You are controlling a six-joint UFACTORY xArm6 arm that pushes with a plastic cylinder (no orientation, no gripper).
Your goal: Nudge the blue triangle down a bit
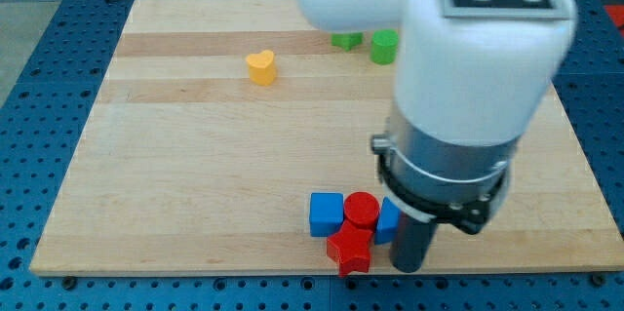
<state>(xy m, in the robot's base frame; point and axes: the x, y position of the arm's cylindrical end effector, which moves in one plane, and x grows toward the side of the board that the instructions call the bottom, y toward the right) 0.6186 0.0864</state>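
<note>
The blue block (pixel 387 221), whose shape I cannot make out, lies near the view's bottom edge, half hidden behind my rod. It touches a red cylinder (pixel 362 210) on its left. My tip (pixel 409 269) rests on the board just right of and below the blue block, close against it. A blue cube (pixel 327 214) sits left of the red cylinder. A red star-shaped block (pixel 350 250) lies below the cylinder, left of my tip.
A yellow heart-shaped block (pixel 261 67) lies at the upper left. Two green blocks (pixel 345 40) (pixel 384 46) sit near the view's top, partly under the white arm (pixel 478 67). The board's bottom edge (pixel 292 270) is close to the cluster.
</note>
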